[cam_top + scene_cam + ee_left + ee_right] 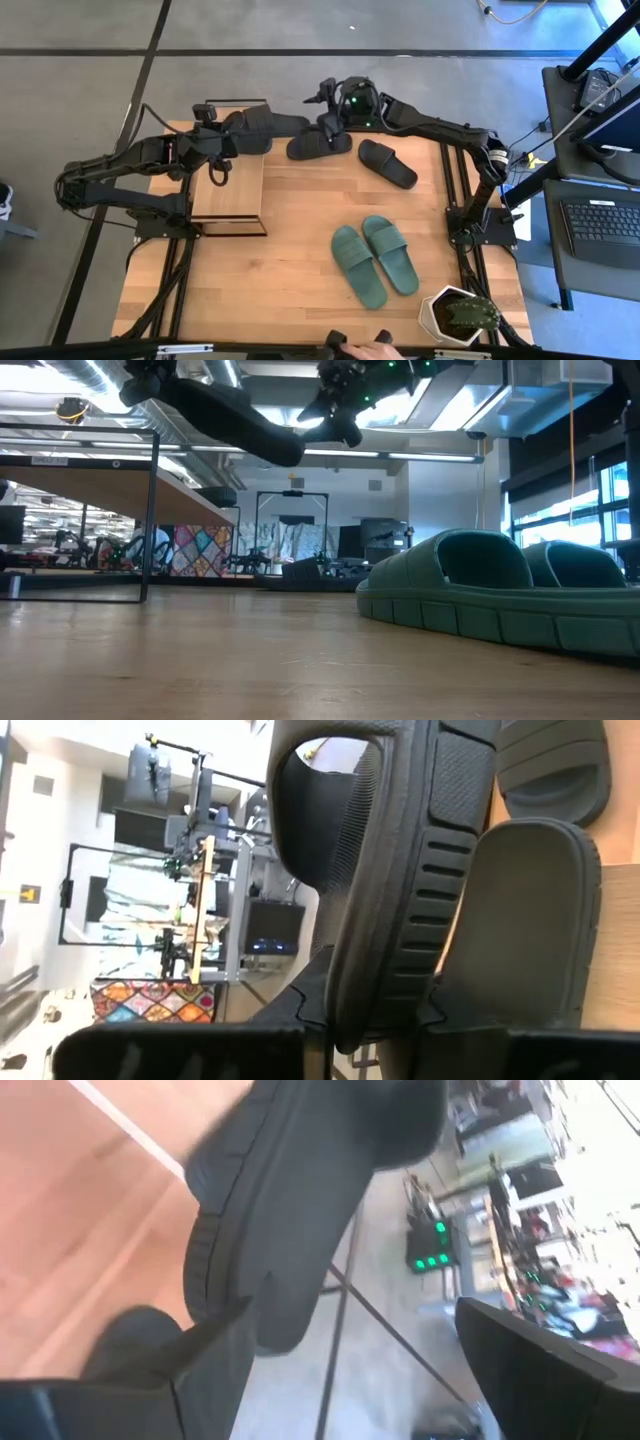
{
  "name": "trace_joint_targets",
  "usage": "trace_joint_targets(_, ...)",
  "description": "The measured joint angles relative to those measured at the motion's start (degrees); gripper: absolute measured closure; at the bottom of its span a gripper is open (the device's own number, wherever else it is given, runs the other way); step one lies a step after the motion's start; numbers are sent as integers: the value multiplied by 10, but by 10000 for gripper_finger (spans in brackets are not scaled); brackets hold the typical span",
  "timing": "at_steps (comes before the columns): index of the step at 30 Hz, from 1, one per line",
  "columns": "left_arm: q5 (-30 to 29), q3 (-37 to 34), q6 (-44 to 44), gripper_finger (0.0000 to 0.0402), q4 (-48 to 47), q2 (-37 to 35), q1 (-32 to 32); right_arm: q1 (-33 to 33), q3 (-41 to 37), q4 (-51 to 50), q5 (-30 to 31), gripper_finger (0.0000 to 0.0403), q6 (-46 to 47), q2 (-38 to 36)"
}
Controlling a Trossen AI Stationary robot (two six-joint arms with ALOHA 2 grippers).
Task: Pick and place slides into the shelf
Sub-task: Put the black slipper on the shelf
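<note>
We find the left gripper (232,143) clenched on a black slide (262,129) above the shelf (229,186); right gripper (330,118) released. We advise lowering it flat.

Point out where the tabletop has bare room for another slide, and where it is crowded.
Free: the strip between the shelf and the teal slides, and the near-left corner. Crowded: the far edge, where both grippers and black slides cluster; the plant pot fills the near-right corner.

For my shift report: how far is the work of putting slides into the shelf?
No slide lies on the shelf yet. The left end effector holds one black slide above its far end; the right end effector hangs open nearby. Remaining: the other black slides and the teal pair.
</note>
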Motion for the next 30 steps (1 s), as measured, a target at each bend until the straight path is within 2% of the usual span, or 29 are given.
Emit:
trace_joint_targets(3,-7,0,-4,368,-2,0,0,0,0,-20,47,67,-11,-1)
trace_joint_targets(9,-10,1,-14,369,-2,0,0,3,-1,-46,55,67,-13,0)
trace_joint_targets(17,6,0,-32,369,-16,0,0,10,-1,47,62,67,-12,0)
trace_joint_targets(30,9,0,-60,369,-38,1,0,11,0,63,94,67,0,0)
